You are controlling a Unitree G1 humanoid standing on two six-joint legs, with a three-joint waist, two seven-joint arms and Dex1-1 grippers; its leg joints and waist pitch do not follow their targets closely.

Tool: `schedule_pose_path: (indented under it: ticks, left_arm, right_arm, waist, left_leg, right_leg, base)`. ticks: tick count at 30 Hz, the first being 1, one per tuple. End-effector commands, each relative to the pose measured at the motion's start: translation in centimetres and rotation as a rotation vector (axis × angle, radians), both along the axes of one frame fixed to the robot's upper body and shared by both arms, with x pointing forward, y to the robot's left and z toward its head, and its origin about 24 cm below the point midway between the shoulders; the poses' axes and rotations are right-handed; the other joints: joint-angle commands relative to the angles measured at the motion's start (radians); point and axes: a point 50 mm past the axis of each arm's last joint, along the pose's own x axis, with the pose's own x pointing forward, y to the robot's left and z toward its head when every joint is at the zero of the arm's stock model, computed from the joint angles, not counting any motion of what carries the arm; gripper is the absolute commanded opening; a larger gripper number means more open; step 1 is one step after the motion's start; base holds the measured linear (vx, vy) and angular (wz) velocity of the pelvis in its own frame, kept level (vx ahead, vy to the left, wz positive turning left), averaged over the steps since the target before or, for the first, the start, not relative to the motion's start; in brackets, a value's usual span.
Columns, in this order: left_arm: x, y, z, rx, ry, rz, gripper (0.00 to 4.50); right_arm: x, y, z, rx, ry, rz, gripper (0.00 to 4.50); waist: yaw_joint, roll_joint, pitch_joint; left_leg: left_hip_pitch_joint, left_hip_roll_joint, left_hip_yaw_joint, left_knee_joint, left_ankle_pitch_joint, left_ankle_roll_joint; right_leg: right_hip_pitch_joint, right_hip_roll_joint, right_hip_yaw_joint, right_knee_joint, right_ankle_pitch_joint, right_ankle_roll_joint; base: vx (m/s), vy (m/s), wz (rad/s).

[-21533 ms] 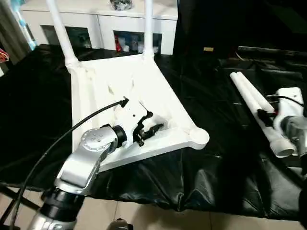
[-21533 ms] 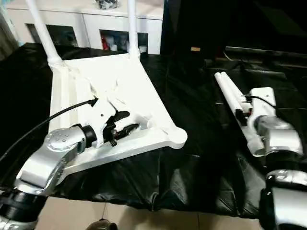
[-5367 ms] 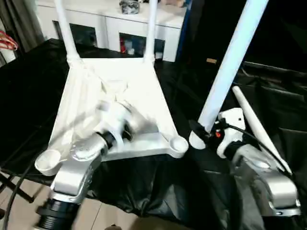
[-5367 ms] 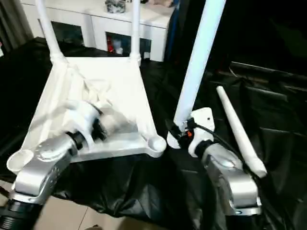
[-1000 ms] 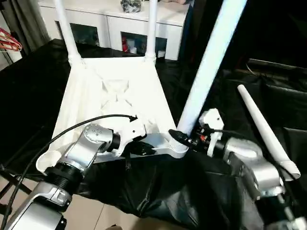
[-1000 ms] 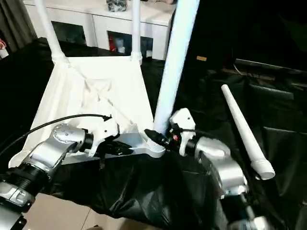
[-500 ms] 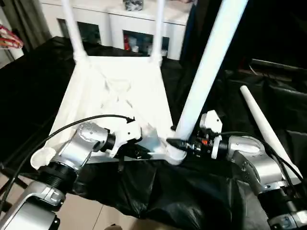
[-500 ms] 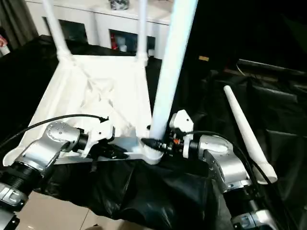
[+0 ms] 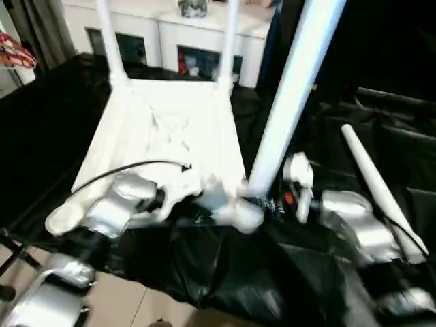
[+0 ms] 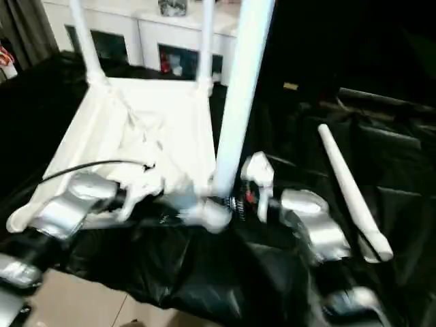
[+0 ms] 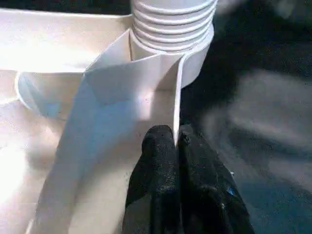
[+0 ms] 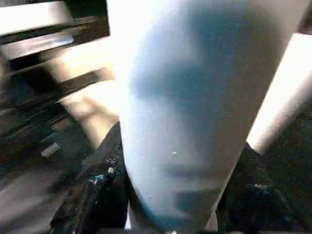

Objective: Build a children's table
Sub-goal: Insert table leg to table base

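1. Upside-down on the black-draped surface (image 9: 41, 129): white top (image 9: 170, 136), ribbed underside up, near edge at the surface's front edge.
2. Upright in the two far corner sockets: far-left leg (image 9: 107, 37) and far-right leg (image 9: 229, 34), white cabinet (image 9: 157, 30) behind.
3. At the near edge of the top, left of the near-right socket (image 9: 246, 215): left gripper (image 11: 176, 139), jaws pinched shut on the thin rim wall (image 11: 178, 102) of the top, one black finger (image 11: 158, 146) on each side.
4. Standing in the near-right socket, leaning slightly rightward toward its upper end: third leg (image 9: 293, 88), threaded base (image 11: 170, 24) entering the socket collar.
5. Just right of that socket: right gripper (image 9: 262, 203), jaws about half open and closed around the third leg low down, close above the socket; black fingers (image 12: 102, 195) seen on both sides of the leg.
6. Further right, flat on the black cloth, well apart from the top: fourth leg (image 9: 378, 184), loose, thin end pointing away.
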Motion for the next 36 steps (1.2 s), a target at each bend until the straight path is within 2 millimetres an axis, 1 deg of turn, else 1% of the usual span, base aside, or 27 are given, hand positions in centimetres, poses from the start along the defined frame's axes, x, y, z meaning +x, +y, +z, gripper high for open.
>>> schedule_pose_path:
  ticks: [1, 2, 3, 5, 6, 7, 8, 9, 10, 11, 13, 14, 15, 17, 18, 21, 22, 24, 25, 26, 27, 28, 29, 30, 32, 34, 36]
  left_arm:
    - [1.7, -0.6, 3.3, -0.074, -0.132, 0.081, 0.00]
    - [1.9, -1.5, 3.5, -0.086, -0.152, 0.131, 0.00]
    - [2.1, -2.3, 3.7, -0.097, -0.169, 0.181, 0.00]
    - [2.2, -3.0, 3.7, -0.101, -0.180, 0.215, 0.00]
    - [2.3, -3.7, 3.6, -0.102, -0.193, 0.256, 0.00]
    - [2.3, -3.9, 3.6, -0.102, -0.196, 0.264, 0.00]
    - [2.3, -4.9, 3.5, -0.111, -0.198, 0.283, 0.00]
    - [2.2, -5.9, 3.4, -0.112, -0.202, 0.274, 0.00]
    - [2.2, -5.9, 3.4, -0.112, -0.202, 0.274, 0.00]
    - [2.0, -6.5, 3.3, -0.113, -0.203, 0.263, 0.00]
    - [1.9, -6.9, 3.2, -0.112, -0.201, 0.249, 0.00]
    - [1.8, -7.2, 3.1, -0.098, -0.194, 0.238, 0.00]
    - [1.8, -7.3, 3.1, -0.094, -0.194, 0.237, 0.00]
    - [1.8, -7.3, 3.1, -0.079, -0.193, 0.237, 0.00]
    - [1.8, -7.3, 3.0, -0.077, -0.193, 0.238, 0.00]
    - [1.7, -7.3, 2.9, -0.067, -0.190, 0.241, 0.00]
    - [1.7, -7.2, 2.9, -0.064, -0.189, 0.238, 0.00]
    - [1.7, -7.1, 2.8, -0.061, -0.187, 0.231, 0.00]
    - [1.6, -7.0, 2.8, -0.058, -0.189, 0.227, 0.00]
    - [1.6, -7.0, 2.7, -0.055, -0.197, 0.213, 0.00]
    - [1.6, -6.9, 2.7, -0.052, -0.200, 0.202, 0.00]
    - [1.5, -6.9, 2.7, -0.049, -0.203, 0.190, 0.00]
    - [1.4, -6.8, 2.7, -0.051, -0.200, 0.181, 0.00]
    - [1.4, -6.7, 2.6, -0.053, -0.198, 0.176, 0.00]
    - [1.4, -6.5, 2.7, -0.053, -0.195, 0.160, 0.00]
    - [1.3, -6.3, 2.7, -0.053, -0.194, 0.151, 0.00]
    - [1.3, -5.8, 2.8, -0.056, -0.184, 0.115, 0.00]
  right_arm:
    - [-0.3, -0.7, -3.0, -0.073, 0.131, -0.108, 1.87]
    - [0.4, -0.6, -3.0, -0.072, 0.139, -0.191, 1.87]
    - [1.0, -0.3, -3.1, -0.073, 0.145, -0.254, 1.87]
    - [1.4, -0.1, -3.1, -0.078, 0.148, -0.294, 1.87]
    - [1.7, 0.2, -3.1, -0.078, 0.153, -0.318, 1.87]
    - [1.8, 0.3, -3.1, -0.078, 0.154, -0.322, 1.87]
    - [2.0, 0.8, -3.1, -0.071, 0.168, -0.329, 1.87]
    - [2.1, 1.4, -3.1, -0.061, 0.187, -0.328, 1.87]
    - [2.1, 1.4, -3.1, -0.061, 0.187, -0.328, 1.87]
    - [2.2, 1.8, -3.1, -0.055, 0.200, -0.325, 1.87]
    - [2.2, 2.1, -3.2, -0.052, 0.207, -0.317, 1.87]
    - [2.3, 2.6, -3.3, -0.062, 0.214, -0.318, 1.87]
    - [2.3, 2.7, -3.3, -0.066, 0.217, -0.319, 1.87]
    - [2.5, 2.9, -3.4, -0.081, 0.223, -0.331, 1.87]
    - [2.5, 3.0, -3.4, -0.081, 0.222, -0.332, 1.87]
    - [2.9, 3.2, -3.1, -0.053, 0.213, -0.338, 1.87]
    - [3.0, 3.2, -2.9, -0.036, 0.211, -0.334, 2.22]
    - [3.0, 3.3, -2.7, -0.032, 0.203, -0.332, 2.57]
    - [3.1, 3.3, -2.5, -0.017, 0.199, -0.322, 2.57]
    - [3.1, 3.4, -2.3, -0.004, 0.195, -0.313, 2.60]
    - [3.2, 3.5, -2.1, 0.008, 0.190, -0.305, 2.70]
    - [3.2, 3.5, -2.0, 0.020, 0.186, -0.297, 2.85]
    - [3.3, 3.5, -1.7, 0.030, 0.179, -0.287, 2.98]
    - [3.3, 3.5, -1.6, 0.036, 0.175, -0.280, 3.03]
    - [3.3, 3.5, -1.3, 0.043, 0.156, -0.245, 3.20]
    - [3.3, 3.5, -1.1, 0.043, 0.147, -0.229, 3.42]
    - [3.1, 3.2, -0.7, 0.023, 0.117, -0.162, 3.53]
  waist:
    - [0.002, 0.010, -0.052]
    - [-0.004, 0.011, -0.054]
    - [-0.006, 0.010, -0.055]
    - [-0.002, 0.008, -0.062]
    - [-0.001, 0.007, -0.064]
    - [-0.001, 0.007, -0.065]
    - [0.000, 0.006, -0.065]
    - [0.000, 0.007, -0.066]
    - [-0.001, 0.008, -0.065]
    - [0.001, 0.007, -0.064]
    - [0.001, 0.008, -0.062]
    - [0.000, 0.013, -0.061]
    - [-0.002, 0.012, -0.060]
    - [-0.004, 0.013, -0.058]
    - [-0.004, 0.014, -0.057]
    - [-0.007, 0.014, -0.056]
    - [-0.006, 0.014, -0.056]
    - [-0.005, 0.013, -0.057]
    - [-0.005, 0.013, -0.057]
    - [-0.005, 0.014, -0.058]
    - [-0.003, 0.013, -0.060]
    - [-0.001, 0.009, -0.064]
    - [-0.002, 0.011, -0.063]
    - [-0.002, 0.012, -0.062]
    - [-0.003, 0.011, -0.061]
    - [-0.004, 0.012, -0.060]
    - [-0.002, 0.015, -0.059]
  left_leg:
    - [-0.005, 0.052, -0.023, -0.094, -0.177, -0.024]
    - [-0.002, 0.052, -0.020, -0.089, -0.160, -0.020]
    - [-0.004, 0.050, -0.019, -0.087, -0.146, -0.015]
    - [-0.009, 0.043, -0.014, -0.075, -0.056, 0.009]
    - [-0.010, 0.042, -0.013, -0.073, -0.036, 0.019]
    - [-0.012, 0.042, -0.011, -0.070, -0.004, 0.036]
    - [-0.010, 0.041, -0.010, -0.070, 0.000, 0.049]
    - [-0.010, 0.041, -0.009, -0.069, 0.001, 0.055]
    - [-0.009, 0.043, -0.009, -0.070, -0.003, 0.059]
    - [-0.009, 0.043, -0.010, -0.070, -0.014, 0.067]
    - [-0.008, 0.046, -0.010, -0.072, -0.035, 0.067]
    - [-0.005, 0.047, -0.011, -0.073, -0.052, 0.061]
    - [-0.005, 0.048, -0.010, -0.074, -0.060, 0.058]
    - [-0.003, 0.048, -0.011, -0.078, -0.096, 0.037]
    - [-0.002, 0.049, -0.012, -0.079, -0.102, 0.033]
    - [-0.004, 0.048, -0.011, -0.080, -0.125, 0.022]
    - [-0.002, 0.050, -0.012, -0.081, -0.127, 0.020]
    - [-0.003, 0.049, -0.012, -0.080, -0.106, 0.026]
    - [-0.003, 0.049, -0.012, -0.080, -0.106, 0.026]
    - [-0.003, 0.049, -0.011, -0.078, -0.101, 0.034]
    - [-0.003, 0.049, -0.009, -0.076, -0.091, 0.036]
    - [-0.002, 0.048, -0.008, -0.073, -0.059, 0.045]
    - [-0.006, 0.047, -0.010, -0.073, -0.045, 0.051]
    - [-0.005, 0.047, -0.009, -0.072, -0.039, 0.061]
    - [-0.005, 0.048, -0.008, -0.073, -0.053, 0.069]
    - [-0.004, 0.049, -0.008, -0.075, -0.069, 0.065]
    - [-0.003, 0.049, -0.008, -0.075, -0.090, 0.061]
  right_leg:
    - [0.048, -0.096, 0.047, -0.079, -0.218, -0.200]
    - [0.046, -0.094, 0.048, -0.076, -0.168, -0.216]
    - [0.047, -0.092, 0.048, -0.075, -0.145, -0.222]
    - [0.054, -0.090, 0.047, -0.063, -0.012, -0.247]
    - [0.056, -0.088, 0.048, -0.060, 0.022, -0.250]
    - [0.054, -0.085, 0.047, -0.053, 0.090, -0.261]
    - [0.054, -0.083, 0.045, -0.053, 0.111, -0.265]
    - [0.055, -0.083, 0.045, -0.052, 0.122, -0.270]
    - [0.055, -0.084, 0.045, -0.053, 0.122, -0.275]
    - [0.056, -0.084, 0.044, -0.054, 0.110, -0.276]
    - [0.055, -0.085, 0.043, -0.058, 0.078, -0.272]
    - [0.053, -0.085, 0.043, -0.060, 0.053, -0.269]
    - [0.052, -0.085, 0.043, -0.061, 0.041, -0.269]
    - [0.051, -0.086, 0.044, -0.067, -0.021, -0.261]
    - [0.050, -0.087, 0.044, -0.068, -0.030, -0.259]
    - [0.049, -0.088, 0.045, -0.073, -0.076, -0.250]
    - [0.048, -0.088, 0.045, -0.074, -0.079, -0.248]
    - [0.048, -0.086, 0.044, -0.069, -0.042, -0.251]
    - [0.048, -0.086, 0.044, -0.069, -0.042, -0.251]
    - [0.048, -0.088, 0.045, -0.068, -0.028, -0.259]
    - [0.049, -0.089, 0.046, -0.067, -0.010, -0.261]
    - [0.051, -0.086, 0.046, -0.058, 0.045, -0.272]
    - [0.052, -0.085, 0.045, -0.055, 0.068, -0.275]
    - [0.051, -0.085, 0.044, -0.055, 0.085, -0.280]
    - [0.052, -0.086, 0.043, -0.057, 0.071, -0.285]
    - [0.051, -0.087, 0.043, -0.059, 0.046, -0.284]
    - [0.050, -0.087, 0.043, -0.063, 0.017, -0.279]
  base:
    - [0.000, 0.000, 0.00]
    - [0.000, 0.000, 0.00]
    - [0.000, 0.000, 0.00]
    - [0.000, 0.000, 0.00]
    - [0.000, 0.000, 0.00]
    - [0.000, 0.000, 0.00]
    - [0.000, 0.000, 0.00]
    - [0.000, 0.000, 0.00]
    - [0.000, 0.000, 0.00]
    - [0.000, 0.000, 0.00]
    - [0.000, 0.000, 0.00]
    - [0.000, 0.000, 0.00]
    - [0.000, 0.000, 0.00]
    - [0.000, 0.000, 0.00]
    - [0.000, 0.000, 0.00]
    - [0.000, 0.000, 0.00]
    - [0.000, 0.000, 0.00]
    - [0.000, 0.000, 0.00]
    - [0.000, 0.000, 0.00]
    - [0.000, 0.000, 0.00]
    - [0.000, 0.000, 0.00]
    - [0.000, 0.000, 0.00]
    - [0.000, 0.000, 0.00]
    - [0.000, 0.000, 0.00]
    - [0.000, 0.000, 0.00]
    - [0.000, 0.000, 0.00]
    - [0.000, 0.000, 0.00]
